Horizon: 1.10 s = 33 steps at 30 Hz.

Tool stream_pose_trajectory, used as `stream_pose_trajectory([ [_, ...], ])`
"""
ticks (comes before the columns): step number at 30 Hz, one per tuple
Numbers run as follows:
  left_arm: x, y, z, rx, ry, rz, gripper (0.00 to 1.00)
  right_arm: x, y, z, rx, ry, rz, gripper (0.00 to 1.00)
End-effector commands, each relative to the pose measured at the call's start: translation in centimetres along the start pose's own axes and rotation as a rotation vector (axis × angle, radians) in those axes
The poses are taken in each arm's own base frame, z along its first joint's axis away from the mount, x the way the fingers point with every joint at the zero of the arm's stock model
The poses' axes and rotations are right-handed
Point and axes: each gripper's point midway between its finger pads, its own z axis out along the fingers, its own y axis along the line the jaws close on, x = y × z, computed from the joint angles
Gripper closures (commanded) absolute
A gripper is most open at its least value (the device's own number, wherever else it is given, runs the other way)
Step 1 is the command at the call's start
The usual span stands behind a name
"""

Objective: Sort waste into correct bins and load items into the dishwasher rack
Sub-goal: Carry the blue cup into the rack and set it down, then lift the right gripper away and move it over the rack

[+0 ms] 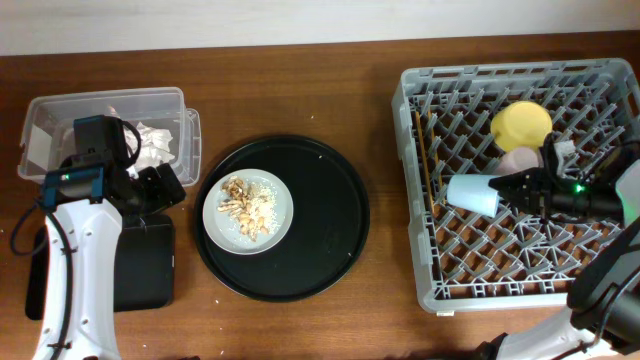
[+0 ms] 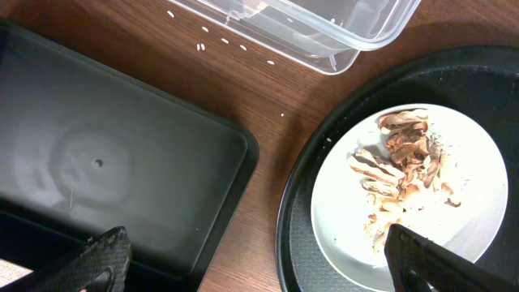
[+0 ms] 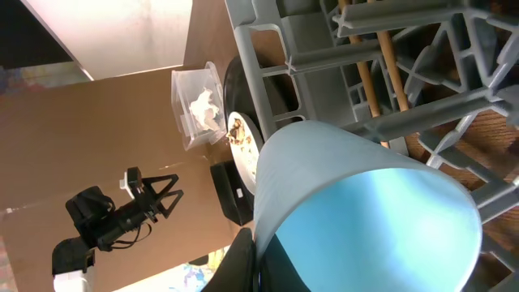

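Light-blue cup (image 1: 472,193) in right gripper (image 1: 505,192) above rack (image 1: 520,72), pink cup (image 1: 520,160) beside, left gripper (image 2: 255,250) wide

Scraps (image 2: 401,166) on plate (image 2: 480,154), black tray (image 2: 105,162), clear tub (image 2: 324,24)

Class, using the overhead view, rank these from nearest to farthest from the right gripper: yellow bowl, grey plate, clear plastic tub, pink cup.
1. Pink cup, in the rack beside the right gripper.
2. Yellow bowl, farther back in the rack.
3. Grey plate, on the round black tray, centre.
4. Clear plastic tub, far left.
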Motion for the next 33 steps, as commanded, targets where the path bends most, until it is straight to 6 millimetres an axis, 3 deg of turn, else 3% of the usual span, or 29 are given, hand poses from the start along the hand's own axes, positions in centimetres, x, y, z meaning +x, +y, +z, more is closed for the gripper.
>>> stream_pose_trajectory([
  [1, 0.0, 0.2, 0.0, -0.008, -0.004, -0.012, 0.01, 1.5, -4.4, -0.7, 0.196, 0.059, 0.070, 0.91],
  [5, 0.0, 0.2, 0.0, -0.008, -0.004, -0.012, 0.01, 2.0, -8.5, -2.1, 0.445, 0.075, 0.185, 0.87],
  [9, 0.0, 0.2, 0.0, -0.008, -0.004, -0.012, 0.01, 1.1, -8.3, -3.5, 0.529, 0.036, 0.220, 0.86],
  [11, 0.0, 0.2, 0.0, -0.008, -0.004, -0.012, 0.01, 1.6, -8.8, -4.1, 0.578, 0.054, 0.231, 0.84],
  [13, 0.0, 0.2, 0.0, -0.008, -0.004, -0.012, 0.01, 2.0, -9.1, -4.5, 0.617, 0.067, 0.238, 0.72],
  [15, 0.0, 0.2, 0.0, -0.008, -0.004, -0.012, 0.01, 1.9, -9.3, -6.3, 0.725, 0.036, 0.286, 0.69],
  [17, 0.0, 0.2, 0.0, -0.008, -0.004, -0.012, 0.01, 1.6, -7.2, -7.6, 0.747, -0.009, 0.264, 0.69],
  [18, 0.0, 0.2, 0.0, -0.008, -0.004, -0.012, 0.01, 1.6, -4.7, -8.8, 0.753, -0.062, 0.224, 0.68],
  [21, 0.0, 0.2, 0.0, -0.008, -0.004, -0.012, 0.01, 2.7, -0.1, -10.7, 0.764, -0.180, 0.113, 0.68],
  [23, 0.0, 0.2, 0.0, -0.008, -0.004, -0.012, 0.01, 2.9, 3.1, -9.9, 0.756, -0.243, -0.043, 0.74],
  [25, 0.0, 0.2, 0.0, -0.008, -0.004, -0.012, 0.01, 2.5, 4.4, -7.0, 0.764, -0.195, -0.144, 0.91],
  [27, 0.0, 0.2, 0.0, -0.008, -0.004, -0.012, 0.01, 1.6, 3.2, -4.6, 0.841, -0.139, -0.158, 0.96],
  [30, 0.0, 0.2, 0.0, -0.008, -0.004, -0.012, 0.01, 0.5, -0.8, -3.4, 1.014, -0.082, -0.028, 0.96],
  [33, 0.0, 0.2, 0.0, -0.008, -0.004, -0.012, 0.01, -0.1, -2.9, -2.5, 1.037, -0.023, 0.016, 0.96],
])
